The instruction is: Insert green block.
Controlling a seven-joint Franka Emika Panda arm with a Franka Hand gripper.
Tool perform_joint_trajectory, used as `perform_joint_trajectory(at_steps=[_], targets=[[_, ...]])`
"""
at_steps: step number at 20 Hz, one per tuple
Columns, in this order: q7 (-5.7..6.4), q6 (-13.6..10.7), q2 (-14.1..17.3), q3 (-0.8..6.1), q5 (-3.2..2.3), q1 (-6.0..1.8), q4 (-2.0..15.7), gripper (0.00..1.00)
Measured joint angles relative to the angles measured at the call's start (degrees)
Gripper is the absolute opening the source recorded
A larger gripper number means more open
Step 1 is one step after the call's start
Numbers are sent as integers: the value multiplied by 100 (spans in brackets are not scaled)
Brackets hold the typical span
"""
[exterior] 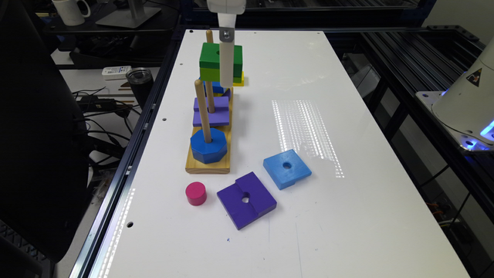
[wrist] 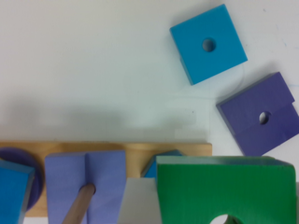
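While my gripper (exterior: 227,73) holds the green block (exterior: 210,61) clamped by its side faces, aloft beside the far peg (exterior: 209,36), at 12 o'clock from the octagon (exterior: 208,146), I judge it light, rigid, smooth wood.

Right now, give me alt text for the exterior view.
The robot's hand holds the green block high beside the far peg of a wooden base. A light-blue square, purple square and pink cylinder lie loose on the white table.
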Motion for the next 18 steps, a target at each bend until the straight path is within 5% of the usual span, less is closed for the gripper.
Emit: perform_joint_trajectory(at_steps=[7, 18], targets=[[5, 17, -157, 18, 12, -1, -146, 0], [5, 241, 39, 17, 2, -3, 46, 0]])
